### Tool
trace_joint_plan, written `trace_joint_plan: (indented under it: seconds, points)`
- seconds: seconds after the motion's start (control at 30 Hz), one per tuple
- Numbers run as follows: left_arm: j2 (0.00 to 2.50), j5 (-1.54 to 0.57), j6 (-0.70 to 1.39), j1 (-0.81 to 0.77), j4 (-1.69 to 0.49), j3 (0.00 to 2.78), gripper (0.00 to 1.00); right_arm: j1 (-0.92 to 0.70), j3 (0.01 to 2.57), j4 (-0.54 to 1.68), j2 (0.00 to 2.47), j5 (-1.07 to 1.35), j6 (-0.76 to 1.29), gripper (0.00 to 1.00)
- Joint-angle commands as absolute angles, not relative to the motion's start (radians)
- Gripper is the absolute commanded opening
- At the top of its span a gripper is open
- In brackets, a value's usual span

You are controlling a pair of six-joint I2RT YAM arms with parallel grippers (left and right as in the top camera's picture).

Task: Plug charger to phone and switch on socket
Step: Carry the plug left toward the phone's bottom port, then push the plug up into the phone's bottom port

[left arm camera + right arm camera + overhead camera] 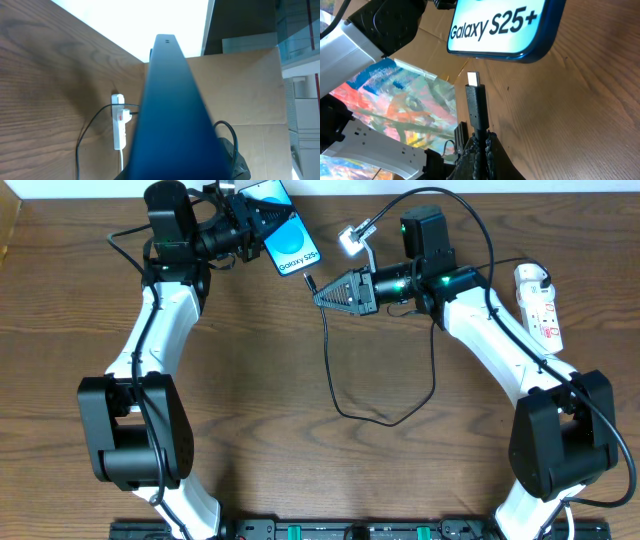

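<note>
Charger plug (pixel 476 107) apart from phone (pixel 500 25): right wrist.

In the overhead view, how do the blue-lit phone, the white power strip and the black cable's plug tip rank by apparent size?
1-2. Blue-lit black-edged phone and white elongated power strip: alike in length; the phone is lifted, nearer the camera, so unranked.
3. Black cable's small plug tip: smallest.

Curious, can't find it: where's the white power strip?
Overhead, the power strip lies near the right edge of the table, just outside the right arm.
</note>
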State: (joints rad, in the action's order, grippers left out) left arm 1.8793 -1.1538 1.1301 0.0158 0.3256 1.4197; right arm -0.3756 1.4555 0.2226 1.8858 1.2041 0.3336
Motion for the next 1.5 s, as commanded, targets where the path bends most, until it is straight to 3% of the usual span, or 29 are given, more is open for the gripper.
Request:
trace_joint_plan:
  seconds: [0.0,1.47]
  points:
    - [1.864,-1.186,1.143,0.013,0.338,1.426,0.07,-0.379,1.452,0.22,1.855,1.211,0.344,0.01]
    - [1.864,-1.197,1.142,-0.01,0.338,1.426,0.08,-0.392,1.452,0.164,1.855,1.162,0.405,0.01]
